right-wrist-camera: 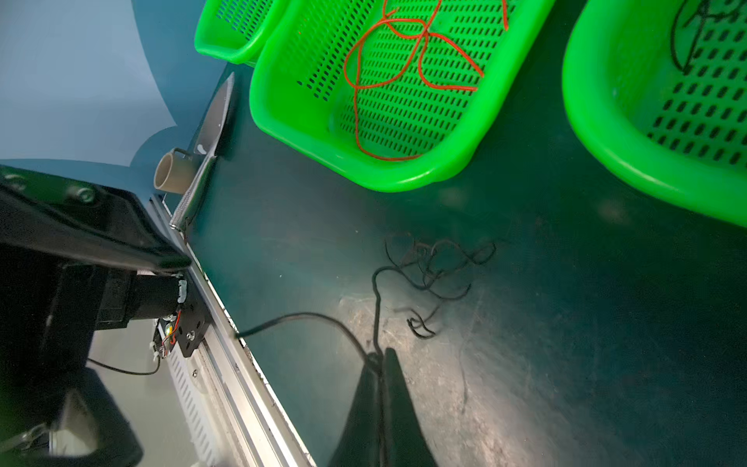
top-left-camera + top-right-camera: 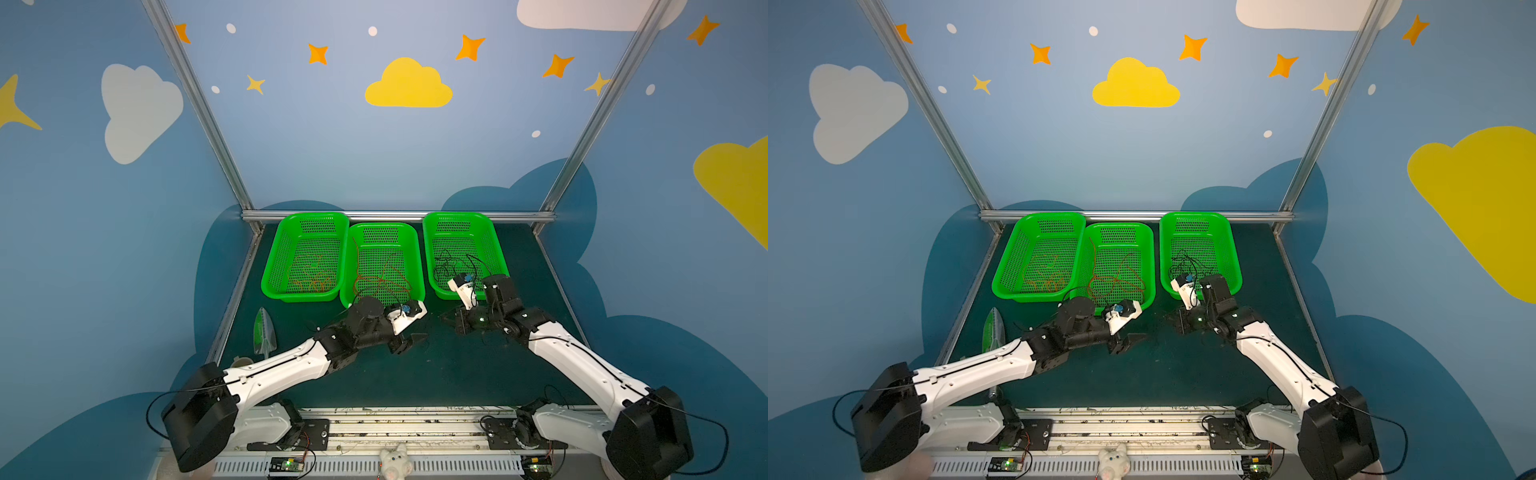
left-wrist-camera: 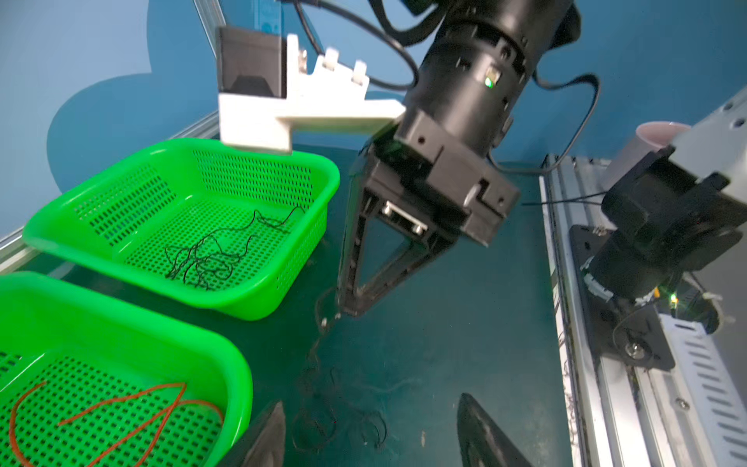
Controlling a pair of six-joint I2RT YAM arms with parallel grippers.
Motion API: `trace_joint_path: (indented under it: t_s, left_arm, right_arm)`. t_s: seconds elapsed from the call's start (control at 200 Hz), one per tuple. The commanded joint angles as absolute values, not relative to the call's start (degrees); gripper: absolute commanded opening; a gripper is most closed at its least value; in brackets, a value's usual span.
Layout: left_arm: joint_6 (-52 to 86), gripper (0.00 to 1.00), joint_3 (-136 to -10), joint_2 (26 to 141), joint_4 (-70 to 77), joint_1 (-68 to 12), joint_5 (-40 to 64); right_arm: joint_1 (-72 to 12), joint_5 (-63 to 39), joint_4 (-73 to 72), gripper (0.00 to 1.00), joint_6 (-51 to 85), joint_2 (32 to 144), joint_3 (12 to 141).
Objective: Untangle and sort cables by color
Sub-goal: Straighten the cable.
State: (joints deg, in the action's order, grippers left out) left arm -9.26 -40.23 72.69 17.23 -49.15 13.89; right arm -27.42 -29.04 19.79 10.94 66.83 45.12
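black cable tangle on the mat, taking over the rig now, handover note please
Left end effector: open, empty, near the black cable tangle on the mat.
Right end effector: shut on a strand of that tangle.
Done: orange cables in left basket, red cables in middle basket, some black cables in right basket.
To do: tangle into the right basket.
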Motion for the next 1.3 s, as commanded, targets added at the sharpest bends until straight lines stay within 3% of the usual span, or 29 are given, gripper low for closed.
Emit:
trace_joint_path:
  t_s: [0.0, 0.395, 0.706, 0.876, 1.011, 1.297]
  left_arm:
    - [-6.71, 0.66, -41.2, 75.92, 23.11, -49.04, 16.5]
    - [-5.57, 0.54, -43.98, 80.25, 27.74, -49.05, 12.76]
    - [-6.23, 0.33, -44.2, 80.88, 28.38, -49.09, 11.09]
    - [-7.2, 0.32, -45.35, 81.49, 25.42, -49.04, 9.96]
    - [-7.25, 0.19, -45.64, 81.39, 26.67, -49.06, 9.57]
    - [-7.54, 0.19, -46.62, 81.43, 27.5, -49.04, 11.08]
  right_arm:
    - [-28.1, -30.61, 18.33, 0.0, 9.67, 66.15, 46.88]
    - [-29.47, -32.21, 12.7, 0.0, 7.82, 62.76, 43.39]
    - [-29.62, -32.89, 11.79, 0.0, 7.3, 62.5, 42.98]
    - [-29.62, -33.26, 11.52, 0.0, 7.06, 61.94, 42.99]
    - [-29.62, -33.66, 11.25, 0.0, 6.75, 62.17, 42.64]
    - [-29.62, -33.82, 10.99, 0.0, 6.53, 62.15, 42.63]
